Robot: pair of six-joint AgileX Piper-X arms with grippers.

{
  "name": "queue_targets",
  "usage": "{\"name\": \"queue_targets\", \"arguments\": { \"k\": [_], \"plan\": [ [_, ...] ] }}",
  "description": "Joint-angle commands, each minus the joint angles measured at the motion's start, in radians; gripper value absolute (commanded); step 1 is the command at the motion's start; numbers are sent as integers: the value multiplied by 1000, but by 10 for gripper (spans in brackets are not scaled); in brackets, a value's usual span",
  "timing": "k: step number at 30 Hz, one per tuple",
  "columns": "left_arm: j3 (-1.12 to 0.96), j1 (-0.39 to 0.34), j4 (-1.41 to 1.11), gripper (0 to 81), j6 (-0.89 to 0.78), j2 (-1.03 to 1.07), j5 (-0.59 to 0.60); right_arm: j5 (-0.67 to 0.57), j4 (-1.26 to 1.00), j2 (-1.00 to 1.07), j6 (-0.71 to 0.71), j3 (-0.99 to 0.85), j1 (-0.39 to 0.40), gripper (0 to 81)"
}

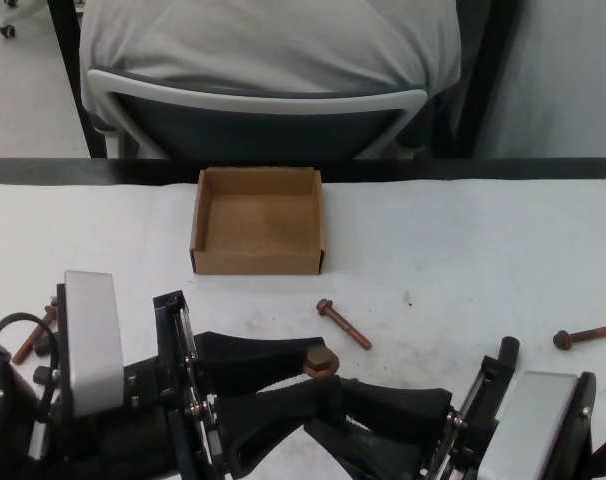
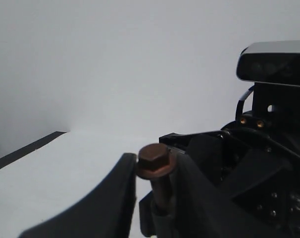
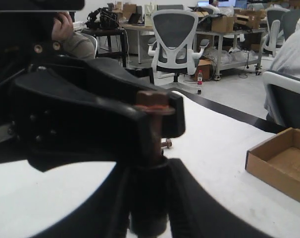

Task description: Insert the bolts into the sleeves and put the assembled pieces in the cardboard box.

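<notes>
A: Left gripper (image 2: 154, 172) clenched on the bolt (image 2: 153, 159), hex head up, just above the fingertips?
B: Yes — and right gripper (image 3: 149, 198) clamped, by the look of it, on the same bolt (image 3: 149, 220) directly beneath, well above the tabletop (image 1: 463, 250), on the near side of the cardboard box (image 1: 255, 262) and apart from it.
A: Shank's far end?
B: Cannot tell; hidden at the junction. Probably mid-handover, judging by the head standing clear above the fingers.
A: How to finish cleanly, then?
B: Keep the bolt on one axis, no tilt. Hand over to the right gripper, slowly, with the bolt held dead still.
A: And the release?
B: Open one gripper only, never both — otherwise a dropped piece. Then carry forward over the box wall and set down inside, low, no tossing.
A: More work after that?
B: Plenty. A loose bolt (image 1: 343, 323) just beyond the grippers, a second bolt (image 1: 584, 335) well off to the right, seemingly a third bolt (image 1: 31, 338) beside the left arm, all lying on the tabletop.
</notes>
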Motion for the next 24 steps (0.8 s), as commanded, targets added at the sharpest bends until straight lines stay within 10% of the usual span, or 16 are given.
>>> {"name": "queue_targets", "arguments": {
  "k": [1,4,11,24],
  "plan": [
    [4,-3,-25,8,101,-2,23,3,-76,-13,-6,-14,2,2],
    [4,-3,-25,62,111,-2,27,3,-76,-13,-6,-14,2,2],
    [4,-3,-6,537,86,-2,-73,3,-76,-13,-2,-14,2,2],
    [4,311,46,489,-66,-14,36,4,61,-13,28,-55,-12,2]
  ]
}}
